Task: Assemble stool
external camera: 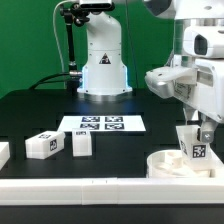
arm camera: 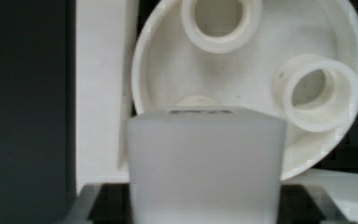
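Observation:
The round white seat [external camera: 172, 164] lies at the front, on the exterior view's right, against the border rail. My gripper [external camera: 199, 134] is closing on a white leg [external camera: 194, 147] with a black-and-white tag that stands upright over the seat, its lower end at the seat's top. In the wrist view the leg [arm camera: 197, 160] fills the space between the dark fingers [arm camera: 115, 200]. The seat [arm camera: 167, 70] lies beyond it with two open sockets showing. Whether the leg sits in a socket is hidden. Two loose legs [external camera: 41, 146] [external camera: 82, 144] lie on the exterior view's left.
The marker board [external camera: 100, 125] lies flat mid-table. The arm's white base [external camera: 103, 65] stands behind it. A long white border rail [external camera: 90, 190] runs along the front. Another white piece [external camera: 3, 153] shows at the exterior view's far left edge.

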You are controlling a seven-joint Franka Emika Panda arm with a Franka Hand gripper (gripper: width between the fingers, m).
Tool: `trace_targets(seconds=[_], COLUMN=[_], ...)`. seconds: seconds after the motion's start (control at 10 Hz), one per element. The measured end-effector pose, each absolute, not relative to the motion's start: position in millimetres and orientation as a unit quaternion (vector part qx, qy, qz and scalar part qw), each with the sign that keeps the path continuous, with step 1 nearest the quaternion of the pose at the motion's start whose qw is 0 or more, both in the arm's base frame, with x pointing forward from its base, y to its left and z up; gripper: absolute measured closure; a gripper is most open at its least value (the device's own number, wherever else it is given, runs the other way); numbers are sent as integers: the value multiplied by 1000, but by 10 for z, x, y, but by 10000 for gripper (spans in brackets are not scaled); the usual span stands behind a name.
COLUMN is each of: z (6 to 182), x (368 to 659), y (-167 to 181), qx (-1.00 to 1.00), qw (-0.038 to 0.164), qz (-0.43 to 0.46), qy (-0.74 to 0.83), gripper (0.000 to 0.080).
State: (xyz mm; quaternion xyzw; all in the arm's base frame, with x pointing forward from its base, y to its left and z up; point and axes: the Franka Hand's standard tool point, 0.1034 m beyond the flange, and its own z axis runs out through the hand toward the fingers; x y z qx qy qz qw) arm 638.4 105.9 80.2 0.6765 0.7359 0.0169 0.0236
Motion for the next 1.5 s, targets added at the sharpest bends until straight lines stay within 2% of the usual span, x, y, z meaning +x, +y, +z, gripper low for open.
trace_targets(seconds=[0.3,0.9,1.5], z=[803,793,791], x=[6385,6361,6357], y=[1058,1069,1075], qx=[699,880,955], qw=[22,11,8], qz=[18,12,14], qy=[715,475,297], gripper=[458,458,458])
